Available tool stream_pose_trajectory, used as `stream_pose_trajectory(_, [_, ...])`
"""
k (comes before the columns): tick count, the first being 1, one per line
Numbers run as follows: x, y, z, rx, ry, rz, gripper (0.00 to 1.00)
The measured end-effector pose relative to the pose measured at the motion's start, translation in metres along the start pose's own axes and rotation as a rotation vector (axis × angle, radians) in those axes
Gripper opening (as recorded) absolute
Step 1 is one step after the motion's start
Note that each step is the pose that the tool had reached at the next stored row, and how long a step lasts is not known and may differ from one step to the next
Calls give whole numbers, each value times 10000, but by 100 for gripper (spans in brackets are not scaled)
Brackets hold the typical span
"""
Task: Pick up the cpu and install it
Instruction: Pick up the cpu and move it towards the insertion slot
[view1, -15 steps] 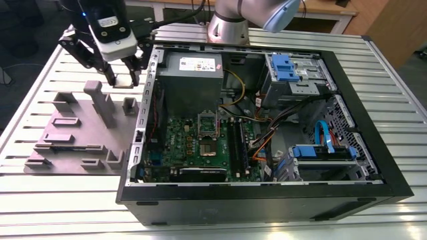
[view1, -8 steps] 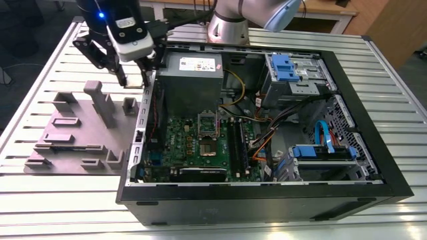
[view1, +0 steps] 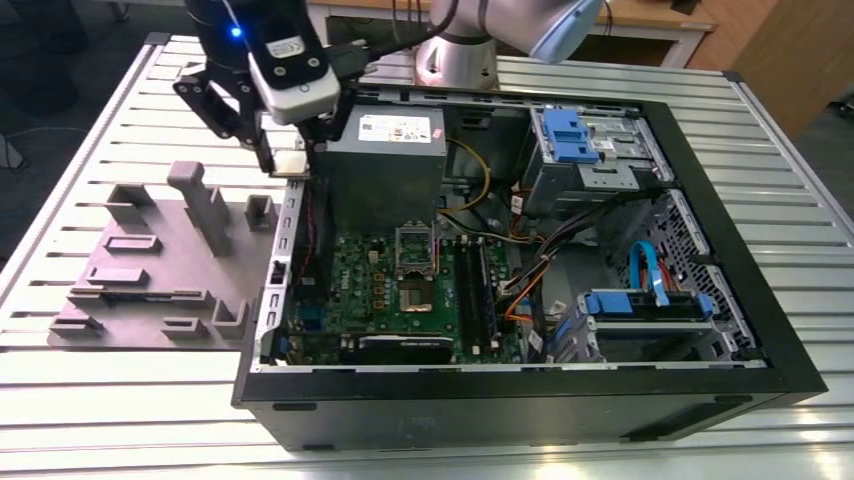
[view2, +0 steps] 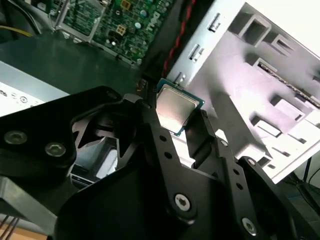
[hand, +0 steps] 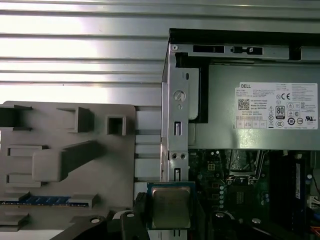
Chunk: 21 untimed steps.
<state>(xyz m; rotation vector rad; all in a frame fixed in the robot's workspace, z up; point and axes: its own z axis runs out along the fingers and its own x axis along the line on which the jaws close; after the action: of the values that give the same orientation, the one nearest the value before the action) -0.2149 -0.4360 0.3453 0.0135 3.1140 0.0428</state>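
The cpu is a small square chip with a silvery top and a green rim. My gripper is shut on it, one black finger on each side. In the first wrist view the cpu hangs over the case's side wall, between the grey tray and the motherboard. In the exterior view my gripper hovers above that wall beside the power supply. The socket frame lies on the green motherboard, lower and towards the exterior view's right of my gripper.
The open black computer case lies on a slatted metal table. A grey plastic tray with raised blocks sits at the exterior view's left of the case. Blue drive cages, cables and memory sticks fill the case. The arm's base stands behind.
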Motion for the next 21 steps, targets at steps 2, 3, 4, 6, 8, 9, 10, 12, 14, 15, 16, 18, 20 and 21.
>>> stream_pose_trajectory(2, [-59,1,1,1,0,4,47])
stream_pose_trajectory(3, [-91,1,2,1,0,5,47])
stream_pose_trajectory(4, [-125,1,4,0,-1,6,47])
stream_pose_trajectory(6, [-189,2,5,0,-1,6,47])
stream_pose_trajectory(8, [-254,3,7,0,-1,10,47])
stream_pose_trajectory(9, [-287,2,8,1,0,10,47])
stream_pose_trajectory(10, [-320,3,9,1,0,10,47])
stream_pose_trajectory(12, [-388,3,10,1,0,11,47])
stream_pose_trajectory(14, [-454,4,13,0,-1,15,47])
stream_pose_trajectory(15, [-487,4,14,1,-1,15,47])
stream_pose_trajectory(16, [-519,4,15,1,-1,15,47])
stream_pose_trajectory(18, [-583,5,18,0,-1,18,47])
stream_pose_trajectory(20, [-646,5,20,1,0,21,47])
stream_pose_trajectory(21, [-676,6,21,1,0,22,47])
